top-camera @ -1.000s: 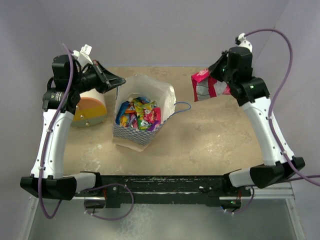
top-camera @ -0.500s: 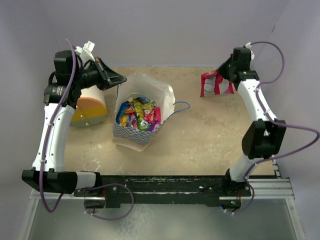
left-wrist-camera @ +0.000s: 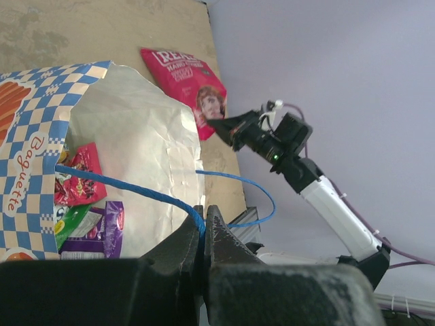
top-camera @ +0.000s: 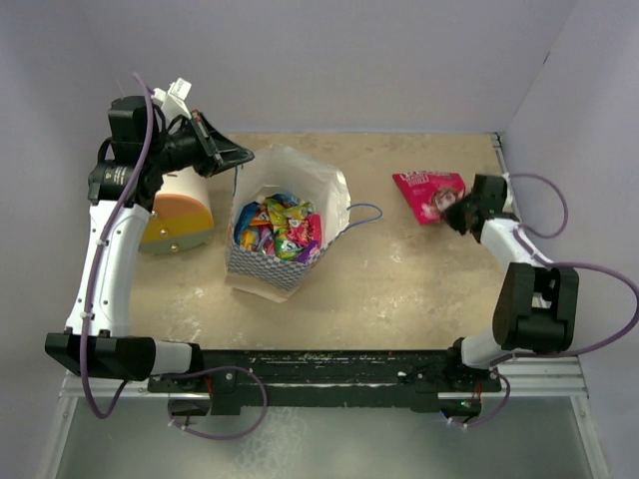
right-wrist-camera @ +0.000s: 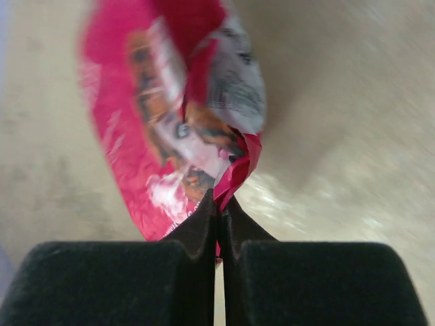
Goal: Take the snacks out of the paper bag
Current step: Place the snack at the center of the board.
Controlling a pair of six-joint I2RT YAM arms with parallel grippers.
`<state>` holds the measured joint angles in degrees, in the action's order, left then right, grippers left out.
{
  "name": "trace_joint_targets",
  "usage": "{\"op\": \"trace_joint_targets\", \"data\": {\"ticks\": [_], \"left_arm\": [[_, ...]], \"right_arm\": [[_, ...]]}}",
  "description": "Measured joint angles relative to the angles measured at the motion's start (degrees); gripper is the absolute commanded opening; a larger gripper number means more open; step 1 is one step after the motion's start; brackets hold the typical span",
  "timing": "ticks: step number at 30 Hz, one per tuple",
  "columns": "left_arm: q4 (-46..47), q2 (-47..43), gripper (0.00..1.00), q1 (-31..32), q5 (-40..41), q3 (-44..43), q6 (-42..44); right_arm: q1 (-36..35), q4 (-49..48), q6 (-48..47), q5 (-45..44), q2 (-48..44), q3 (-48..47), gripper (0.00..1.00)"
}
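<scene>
Over on the left, the white-and-orange cylinder [top-camera: 178,215] lies on its side at the far left and nobody is bothering it. Above it the left gripper [top-camera: 246,157] has not budged over the last second: its jaws are clenched on the thin blue cord handle [left-wrist-camera: 136,191], holding up the rim of the blue-and-white checkered paper bag [top-camera: 262,269]. That bag stands left of centre with its cream mouth gaping, and it is far from done, because a heap of glossy snack packets [top-camera: 277,228] in pink, blue, purple and yellow-green lies inside it, well below the rim. Now to the right, where the action is! A second ago the pink-red foil packet with white lettering [top-camera: 429,190] dangled high in the air; now it is swinging down towards the beige table [top-camera: 399,274], far right and well apart from the bag. The right arm has folded low with it, and the right gripper [top-camera: 455,212] sits at the packet's near-right corner. The wrist view shows it pinching a fold of the foil between shut jaws, so it has not let go yet. One snack is as good as delivered; a release looks next, then back for more.
</scene>
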<state>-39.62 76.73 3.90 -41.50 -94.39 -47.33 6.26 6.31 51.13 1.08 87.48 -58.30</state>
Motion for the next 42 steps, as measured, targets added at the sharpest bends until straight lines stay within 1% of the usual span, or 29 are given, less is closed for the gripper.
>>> {"op": "trace_joint_targets", "data": {"ticks": [2, 5, 6, 9, 18, 23, 24, 28, 32, 34, 37, 40, 42], "left_arm": [[-0.07, 0.11, 0.00, 0.00, -0.07, 0.00, -0.02], [-0.07, 0.20, 0.00, 0.00, -0.11, 0.00, -0.07], [-0.07, 0.20, 0.00, 0.00, -0.11, 0.00, -0.11], [0.04, 0.20, 0.00, 0.00, -0.13, 0.00, -0.31], [0.26, 0.15, 0.00, 0.00, -0.13, 0.33, -1.16], [0.85, 0.09, 0.00, 0.00, -0.11, 1.09, -1.60], [0.90, 0.09, 0.00, 0.00, -0.11, 1.11, -1.60], [0.90, -0.17, 0.00, 0.00, -0.09, 1.20, -1.60], [0.94, -0.37, 0.00, 0.00, -0.11, 1.20, -1.60], [0.92, -0.37, 0.00, 0.00, -0.09, 1.20, -1.60], [0.94, -0.37, 0.00, 0.00, -0.09, 1.20, -1.57], [0.90, -0.37, 0.00, 0.00, 0.02, 1.20, -1.49], [0.92, -0.35, 0.00, 0.00, 0.00, 1.18, -1.29]], "right_arm": [[1.53, -0.07, 1.05, 0.02, -2.16, 7.72, 0.01], [3.13, 0.96, 2.14, -0.09, -2.73, 13.60, 0.07], [3.54, 1.40, 2.51, -0.13, -3.02, 15.02, 0.11], [3.61, 2.14, 3.37, -0.59, -4.55, 16.70, 0.21], [3.72, 5.42, 3.82, -2.82, -6.25, 17.29, 0.42], [4.09, 12.09, 3.91, -6.40, -8.28, 17.07, 0.54], [4.22, 13.68, 3.50, -6.91, -8.96, 16.79, 0.60], [4.57, 18.38, -0.04, -7.58, -11.65, 13.90, 0.77], [4.57, 20.96, -5.68, -6.82, -15.19, 9.01, 0.85], [4.52, 21.38, -10.32, -5.25, -16.70, 5.46, 0.86], [3.74, 21.46, -16.98, -0.31, -17.18, -1.79, 0.86], [1.44, 20.76, -20.79, 7.89, -16.13, -9.18, 0.86], [-2.03, 20.70, -20.98, 14.29, -14.88, -12.94, 0.86]]}}
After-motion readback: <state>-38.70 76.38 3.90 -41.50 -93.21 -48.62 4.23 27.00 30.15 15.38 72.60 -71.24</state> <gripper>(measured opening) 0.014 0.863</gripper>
